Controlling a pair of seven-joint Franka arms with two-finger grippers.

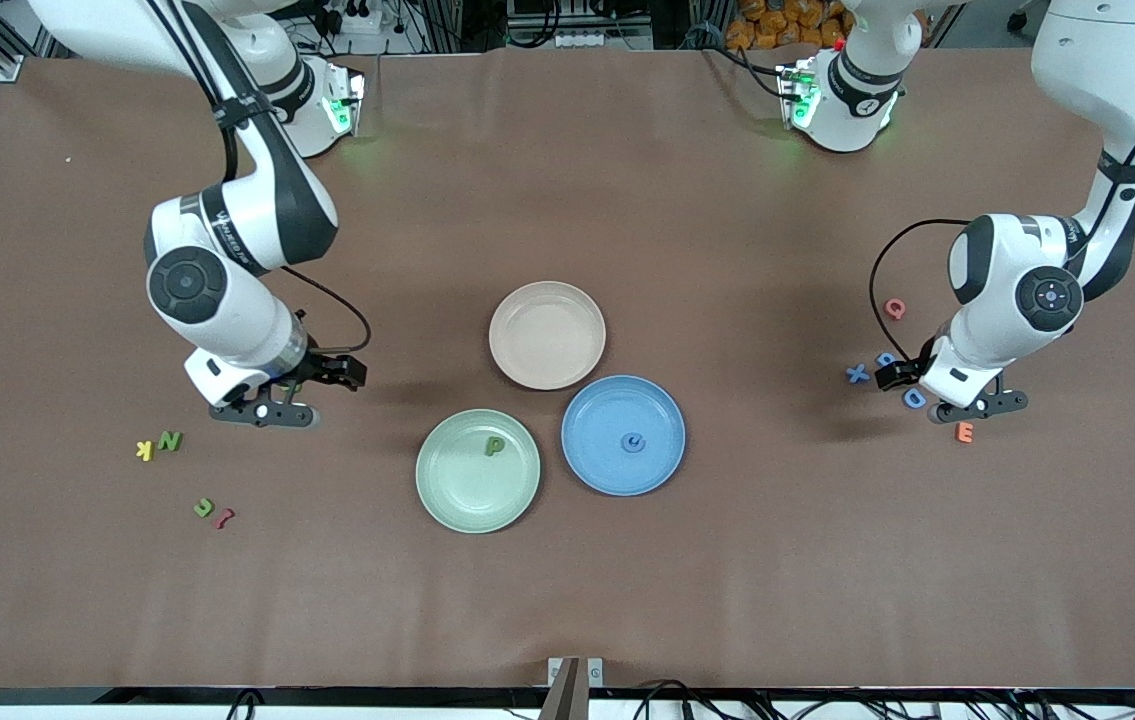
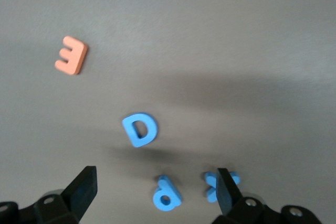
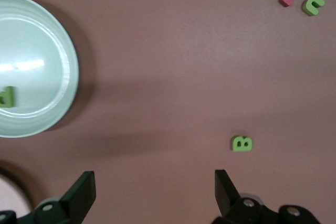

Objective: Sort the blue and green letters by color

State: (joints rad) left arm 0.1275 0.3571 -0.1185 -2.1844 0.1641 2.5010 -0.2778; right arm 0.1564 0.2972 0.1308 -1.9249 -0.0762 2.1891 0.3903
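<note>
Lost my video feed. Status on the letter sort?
Both grippers open, empty: left gripper over blue D, right gripper over green B. Green P in green plate. Nothing blocking.

1. Blue D (image 2: 140, 129) has bare desk (image 1: 567, 600) all round it, easy to come down on.
2. Blue P (image 2: 166, 195) and blue X (image 2: 215, 187) sit close together, tight between them.
3. Green B (image 3: 242, 143) lies alone on open desk.
4. Three plates crowd the middle.
</note>
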